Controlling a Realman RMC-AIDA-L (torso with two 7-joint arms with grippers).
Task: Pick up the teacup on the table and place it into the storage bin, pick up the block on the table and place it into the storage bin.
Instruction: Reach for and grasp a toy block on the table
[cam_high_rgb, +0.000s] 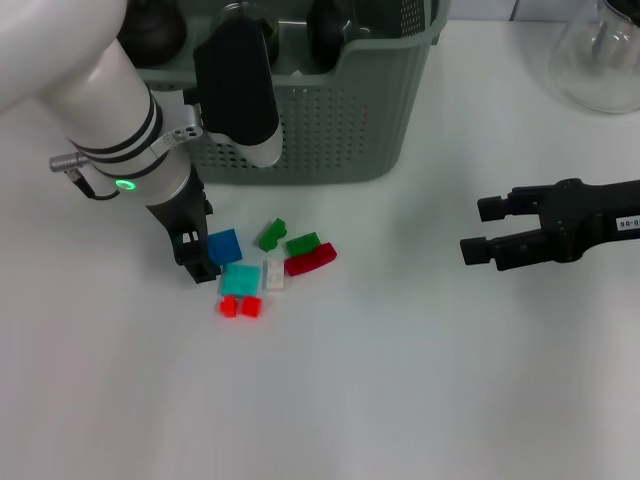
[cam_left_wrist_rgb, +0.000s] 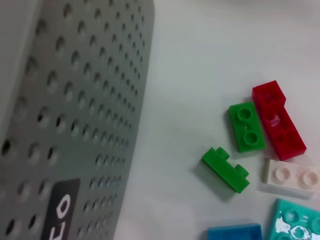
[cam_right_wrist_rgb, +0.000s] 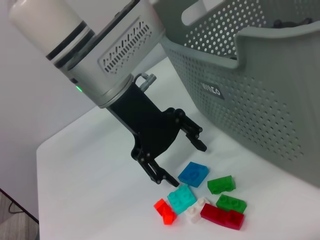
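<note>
Several small blocks lie on the white table in front of the storage bin (cam_high_rgb: 320, 120): a blue one (cam_high_rgb: 225, 245), teal (cam_high_rgb: 240, 279), white (cam_high_rgb: 273, 274), two green (cam_high_rgb: 271, 235), dark red (cam_high_rgb: 312, 260) and two small red (cam_high_rgb: 240, 306). My left gripper (cam_high_rgb: 203, 248) is open and low over the table, with the blue block (cam_right_wrist_rgb: 193, 173) right at the mouth of its fingers (cam_right_wrist_rgb: 170, 179). The left wrist view shows the bin's wall (cam_left_wrist_rgb: 85, 100) and the blocks, with the blue one (cam_left_wrist_rgb: 235, 232) at the edge. No teacup shows on the table. My right gripper (cam_high_rgb: 476, 229) is open and empty at the right.
A clear glass flask (cam_high_rgb: 600, 55) stands at the far right, back of the table. Dark rounded things (cam_high_rgb: 155, 30) lie inside the bin. The bin's black label (cam_left_wrist_rgb: 60, 210) faces the blocks. The bin stands close behind the left gripper.
</note>
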